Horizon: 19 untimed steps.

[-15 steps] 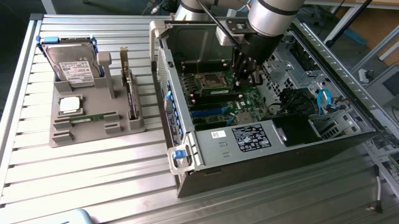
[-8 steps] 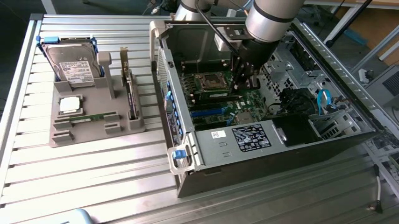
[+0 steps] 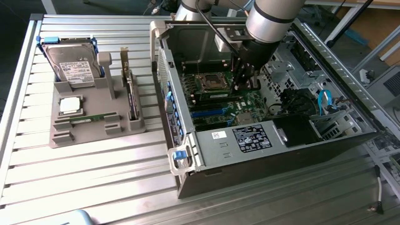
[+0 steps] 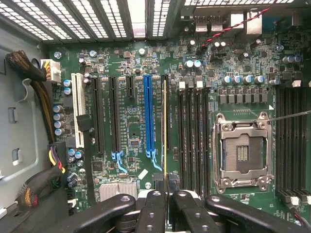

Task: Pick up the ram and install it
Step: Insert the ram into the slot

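**Memory stick held over the open computer, edge parallel to the slots**

Exterior view, from its left to its right. A grey tray (image 3: 93, 133) sits on the ribbed metal worktop (image 3: 93, 187). It carries a hard drive (image 3: 74, 65) and, in a low holder, a thin green strip (image 3: 91, 118); whether this is a second stick cannot be told. To the tray's right lies the open computer case (image 3: 250, 154) with its circuit board facing up. The arm reaches down into the case, and the hand (image 3: 239, 83) is low over the board, near the processor socket (image 3: 209, 82).

Wrist view. The hand (image 4: 164, 194) is closed on the ram (image 4: 164, 136), which is seen edge-on as a thin pale line running straight out from between the fingers (image 4: 151, 211). The ram's long axis runs parallel to every slot on the board. It lies between the blue slot (image 4: 148, 116) and the bank of black memory slots (image 4: 192, 136). That bank sits just beside the ram, on the side toward the processor socket (image 4: 241, 150).

By this reading the ram is already picked up and turned to match the slots, but it is offset sideways from the memory bank and not seated. Its height above the board cannot be judged.
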Motion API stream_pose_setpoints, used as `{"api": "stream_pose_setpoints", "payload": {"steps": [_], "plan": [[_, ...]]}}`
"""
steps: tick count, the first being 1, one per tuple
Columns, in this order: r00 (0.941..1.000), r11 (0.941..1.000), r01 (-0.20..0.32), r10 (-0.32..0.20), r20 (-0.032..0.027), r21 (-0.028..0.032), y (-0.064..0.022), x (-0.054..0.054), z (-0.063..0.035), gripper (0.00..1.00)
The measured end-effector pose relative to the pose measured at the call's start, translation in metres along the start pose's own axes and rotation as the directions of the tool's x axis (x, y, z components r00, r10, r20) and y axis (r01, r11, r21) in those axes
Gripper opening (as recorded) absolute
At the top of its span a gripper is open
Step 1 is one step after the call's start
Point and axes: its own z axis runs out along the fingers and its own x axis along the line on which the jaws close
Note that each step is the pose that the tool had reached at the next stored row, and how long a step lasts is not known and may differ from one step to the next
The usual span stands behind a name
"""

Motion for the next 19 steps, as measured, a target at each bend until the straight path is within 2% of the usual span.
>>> {"api": "stream_pose_setpoints", "payload": {"steps": [12, 19], "plan": [[1.0, 1.0, 0.0, 0.0, 0.0, 0.0, 0.0007, -0.015, 0.0072, 0.12], [1.0, 1.0, 0.0, 0.0, -0.0001, 0.0, 0.0008, -0.016, 0.0081, 0.12]]}}
